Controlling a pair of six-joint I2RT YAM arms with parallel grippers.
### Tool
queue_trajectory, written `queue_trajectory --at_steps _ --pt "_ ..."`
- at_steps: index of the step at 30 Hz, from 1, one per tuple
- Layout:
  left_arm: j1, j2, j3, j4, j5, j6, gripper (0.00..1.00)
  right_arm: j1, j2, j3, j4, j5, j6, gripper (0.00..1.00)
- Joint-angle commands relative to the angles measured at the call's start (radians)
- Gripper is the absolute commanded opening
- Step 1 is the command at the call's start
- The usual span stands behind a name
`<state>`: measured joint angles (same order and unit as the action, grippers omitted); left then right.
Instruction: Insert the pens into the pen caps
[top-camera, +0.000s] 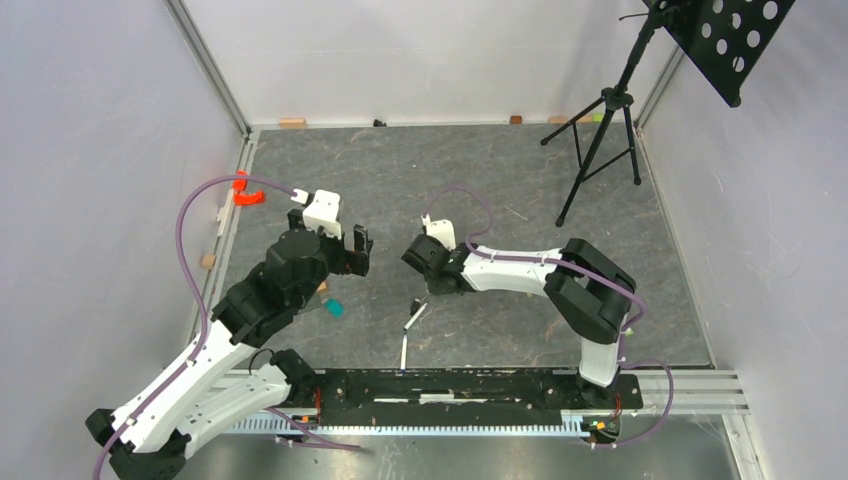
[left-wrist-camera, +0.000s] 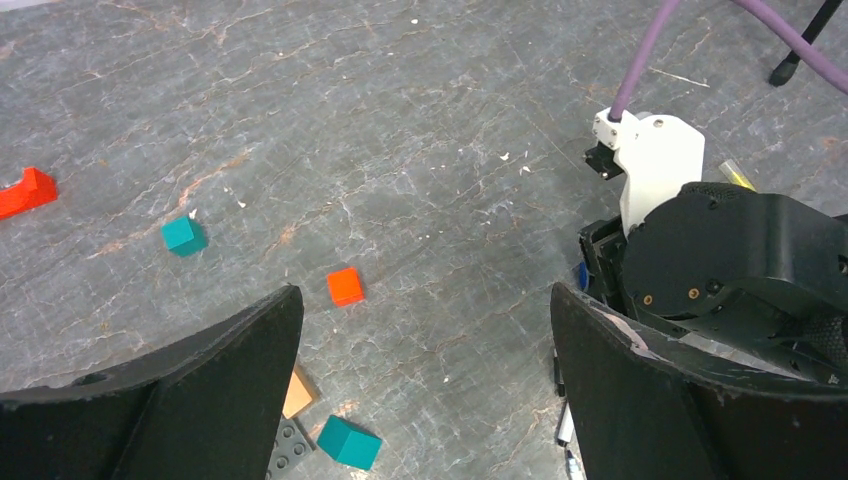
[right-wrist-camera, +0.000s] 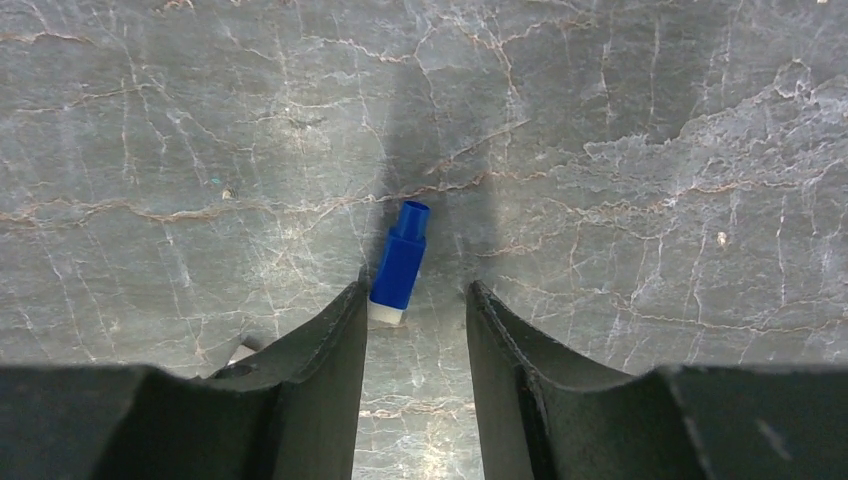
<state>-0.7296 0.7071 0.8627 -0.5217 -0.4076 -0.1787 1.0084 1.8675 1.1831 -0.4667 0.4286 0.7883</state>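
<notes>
Here, my right gripper, jaws apart, frames the blue pen cap lying lengthwise just ahead.

Reference landmark: teal block on the grey table.

- The left gripper is just beyond the block and slightly right of it, with its two black fingers apart.
- The right gripper is further right of the block. Its finger gap is not discernible.
- The first white pen lies right of the block.
- The second white pen lies right of the block and nearer the arm bases.
</notes>
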Motion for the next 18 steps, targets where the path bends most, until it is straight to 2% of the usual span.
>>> queue_trajectory --at_steps 1,4,6,12,13,14,18 --pt "0.006 -0.005 0.027 0.028 0.016 -0.025 0.99 0.008 -0.009 -0.047 0.046 0.018 0.037 0.43" --pt "0.006 -0.004 0.025 0.028 0.016 -0.024 0.98 0.009 0.005 -0.049 0.051 0.007 0.029 0.35" --pt "0.006 -0.003 0.026 0.028 0.015 -0.024 0.99 0.009 0.009 -0.054 0.057 -0.003 0.026 0.26" --pt "0.006 0.001 0.024 0.028 0.015 -0.022 0.99 0.019 -0.015 -0.082 0.061 -0.023 0.015 0.17" --pt "0.006 0.001 0.024 0.028 0.015 -0.022 0.98 0.022 -0.021 -0.089 0.073 -0.034 0.004 0.1" --pt "0.006 0.003 0.024 0.027 0.016 -0.022 0.98 0.022 -0.029 -0.102 0.092 -0.056 -0.019 0.0" --pt "0.006 0.001 0.021 0.032 0.041 -0.015 0.98 0.022 -0.121 -0.155 0.157 -0.081 -0.118 0.0"
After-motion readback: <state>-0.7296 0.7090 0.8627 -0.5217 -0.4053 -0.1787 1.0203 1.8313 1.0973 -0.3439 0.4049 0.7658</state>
